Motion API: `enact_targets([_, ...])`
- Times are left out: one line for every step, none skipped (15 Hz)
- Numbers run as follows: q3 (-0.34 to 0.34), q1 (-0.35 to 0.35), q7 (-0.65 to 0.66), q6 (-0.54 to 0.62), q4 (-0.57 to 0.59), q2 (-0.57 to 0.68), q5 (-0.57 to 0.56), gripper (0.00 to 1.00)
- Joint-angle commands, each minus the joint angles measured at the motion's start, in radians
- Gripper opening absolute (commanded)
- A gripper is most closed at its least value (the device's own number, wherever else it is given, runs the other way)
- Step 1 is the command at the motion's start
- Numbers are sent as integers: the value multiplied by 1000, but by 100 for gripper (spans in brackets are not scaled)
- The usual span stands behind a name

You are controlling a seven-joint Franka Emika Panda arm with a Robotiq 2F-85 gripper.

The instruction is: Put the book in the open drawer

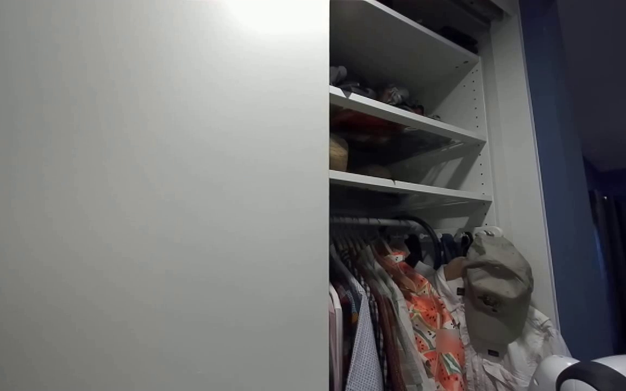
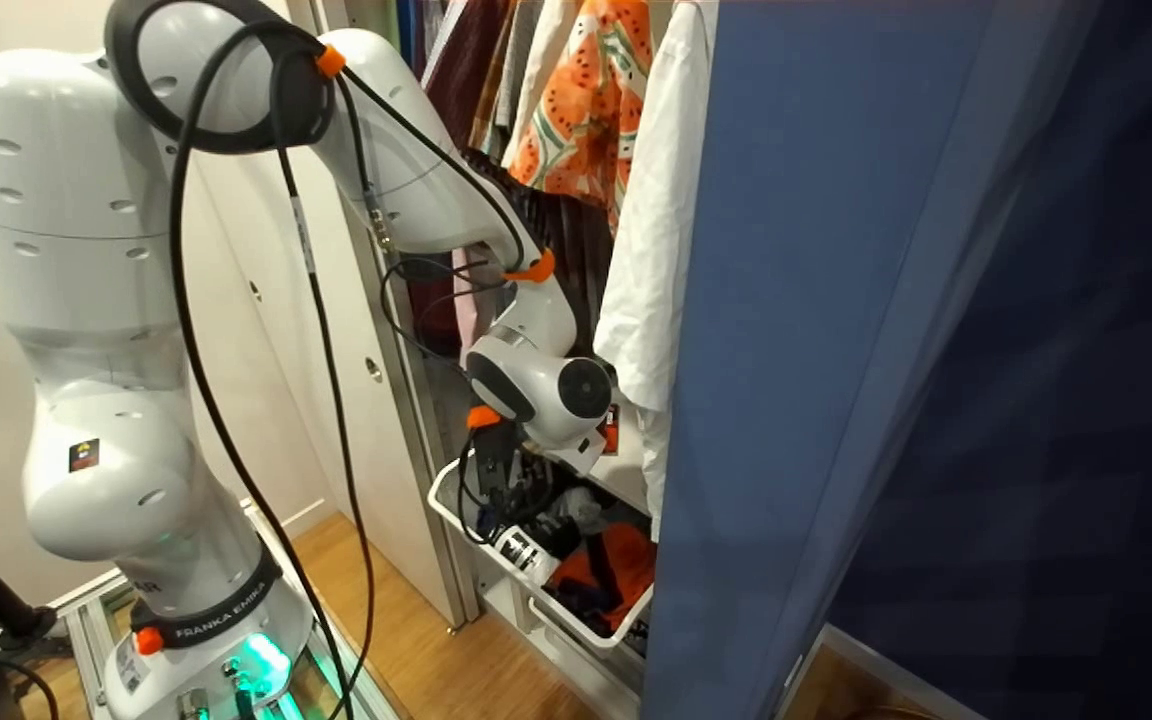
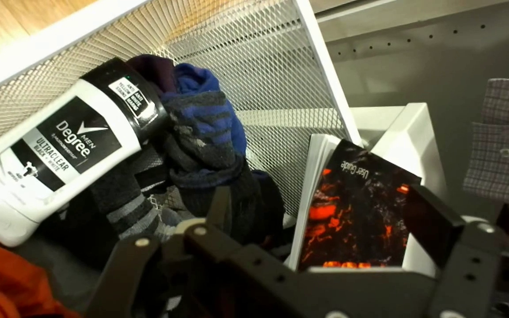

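Note:
The book, a "User Guide" with a black and glowing-orange cover point(image 3: 356, 207), shows in the wrist view at the open drawer's edge, over a white ledge. I cannot tell what it rests on. The open drawer is a white mesh basket; its rim shows in the wrist view point(image 3: 327, 66) and in an exterior view point(image 2: 596, 638). My gripper point(image 3: 318, 194) is open, its fingers apart and the book between them in the picture; the right finger overlaps the book's right edge. No grip on it shows. In an exterior view my gripper point(image 2: 511, 490) hangs over the drawer, partly hidden.
A white deodorant stick point(image 3: 55, 150), dark striped socks point(image 3: 206, 132) and orange cloth point(image 3: 7, 282) lie in the drawer. Clothes point(image 2: 586, 110) hang above it. A blue wall panel point(image 2: 796, 300) stands beside the drawer. A white sliding door point(image 1: 144, 195) fills much of an exterior view.

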Motion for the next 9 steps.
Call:
enact_targets([-9, 3, -27, -24, 0, -7, 25, 100])
enact_targets([-9, 2, -33, -22, -1, -10, 35, 100])
enact_targets([-8, 2, -41, -15, -1, -12, 47, 100])
enact_targets([-5, 1, -54, -13, 2, -12, 69, 100])
enact_targets([-4, 0, -67, -15, 5, -10, 92, 100])
enact_targets([-5, -1, -72, -28, 9, -8, 109, 100])
enact_targets([-7, 2, -71, -32, 7, -9, 123, 100])
enact_targets([-9, 3, -72, -41, 6, -11, 132, 100])
enact_targets([-11, 6, -74, -39, 5, -12, 141, 100])
